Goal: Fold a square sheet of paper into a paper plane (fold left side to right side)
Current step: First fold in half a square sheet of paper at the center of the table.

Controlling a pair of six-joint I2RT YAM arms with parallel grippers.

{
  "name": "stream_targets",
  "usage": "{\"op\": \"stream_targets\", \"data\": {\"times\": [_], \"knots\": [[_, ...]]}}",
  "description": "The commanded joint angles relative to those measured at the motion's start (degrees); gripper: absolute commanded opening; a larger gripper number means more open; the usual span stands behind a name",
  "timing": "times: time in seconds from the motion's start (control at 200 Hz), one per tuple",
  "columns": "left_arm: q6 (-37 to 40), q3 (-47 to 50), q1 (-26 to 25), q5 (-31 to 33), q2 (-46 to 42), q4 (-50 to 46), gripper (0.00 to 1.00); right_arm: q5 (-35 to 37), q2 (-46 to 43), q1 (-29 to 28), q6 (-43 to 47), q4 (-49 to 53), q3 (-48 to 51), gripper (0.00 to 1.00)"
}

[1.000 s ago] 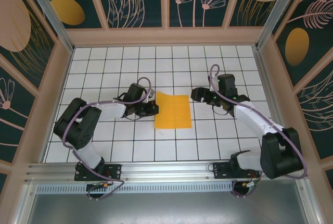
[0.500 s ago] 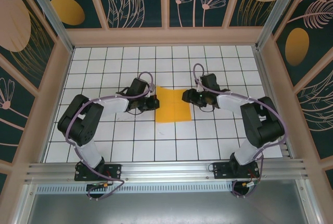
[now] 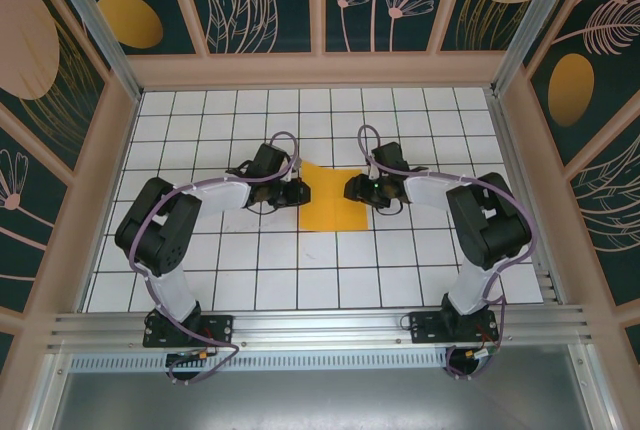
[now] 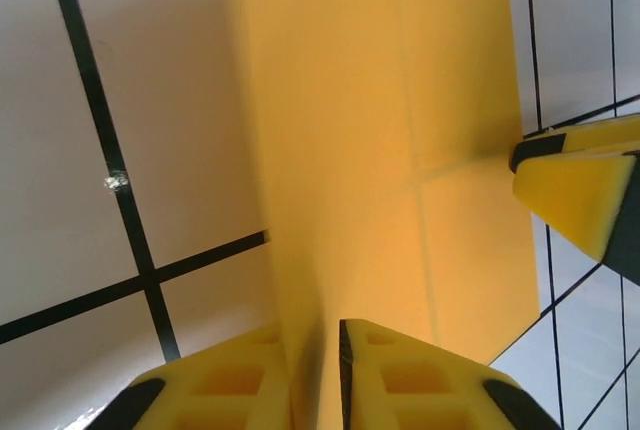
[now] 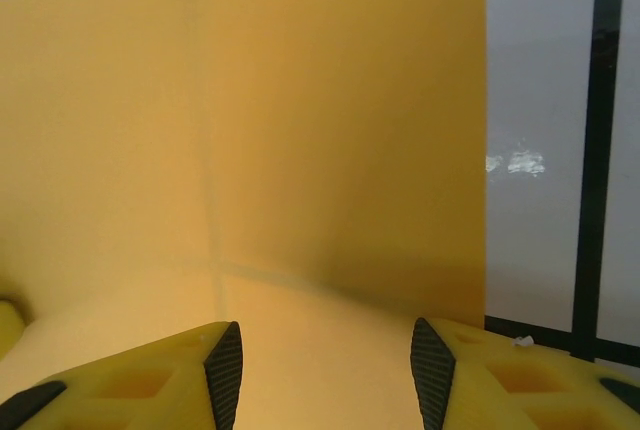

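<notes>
Orange paper (image 3: 333, 208) sits about mid-table on the white gridded table (image 3: 200, 270), roughly centred between the left and right edges and a little nearer the far edge than the near one. Nothing else lies on the grid. The patterned walls (image 3: 260, 0) stand around it.

Left gripper (image 3: 301, 193) is at the paper's left edge, low to the table, arm reaching in from the near-left corner. In the left wrist view the paper (image 4: 400, 100) rises off the table along that side as a blurred ridge and runs straight into the narrow slot of the gripper (image 4: 315, 335). The yellow fingers (image 4: 400, 380) are close together with the paper edge in the gap, but I cannot tell whether they actually pinch it.

Right gripper (image 3: 350, 190) is at the paper's right edge, directly facing the left one, both meeting over the sheet. One of its yellow fingertips (image 4: 575, 190) shows in the left wrist view, right at the paper's edge.

In the right wrist view the gripper (image 5: 325, 345) stands apart, clamped on nothing: fingers (image 5: 500, 380) are spread wide and low over the flat paper (image 5: 330, 130), the right-hand one over its edge.

Crease lines (image 5: 212, 200) cross the sheet — one lengthwise, one across.
</notes>
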State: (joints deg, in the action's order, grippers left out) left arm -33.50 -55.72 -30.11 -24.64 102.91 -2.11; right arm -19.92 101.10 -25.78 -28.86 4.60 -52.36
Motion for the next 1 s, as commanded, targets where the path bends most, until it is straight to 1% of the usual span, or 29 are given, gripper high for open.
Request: {"op": "stream_targets", "data": {"times": [0.0,0.09,0.25,0.415,0.525,0.621,0.736,0.961,0.996], "knots": [[-0.98,-0.5,0.23,-3.65,-0.33,1.67,0.28,2.26,1.66,-0.95,0.48,3.67,0.27,0.52],[-2.74,-0.6,0.03,-6.79,-0.69,4.32,0.36,1.96,1.65,-1.09,0.0,3.02,1.09,0.52],[-4.96,-2.29,-1.48,-10.14,0.25,7.62,0.44,0.79,1.7,-1.13,-0.75,1.44,2.06,0.52],[-6.01,-4.77,-3.55,-11.71,2.89,9.26,0.49,-0.08,0.74,-1.14,-1.65,-0.65,3.53,0.52],[-6.81,-5.57,-4.51,-12.01,4.38,10.39,0.51,-2.09,-0.57,-0.98,-2.42,-3.74,4.89,0.52],[-6.85,-5.89,-4.69,-11.86,4.75,10.55,0.53,-3.82,-1.51,-0.7,-2.85,-5.81,5.71,0.53],[-6.88,-6.06,-4.77,-11.95,4.89,10.63,0.53,-6.07,-3.16,0.57,-3.62,-8.44,6.75,0.53],[-7.14,-6.23,-4.92,-11.49,5.44,10.63,0.52,-13.04,-9.55,5.73,-5.48,-14.76,10.12,0.53],[-7.13,-6.24,-4.91,-11.39,5.53,10.59,0.51,-14.84,-10.76,6.63,-6.33,-16.75,11.02,0.54]]}}
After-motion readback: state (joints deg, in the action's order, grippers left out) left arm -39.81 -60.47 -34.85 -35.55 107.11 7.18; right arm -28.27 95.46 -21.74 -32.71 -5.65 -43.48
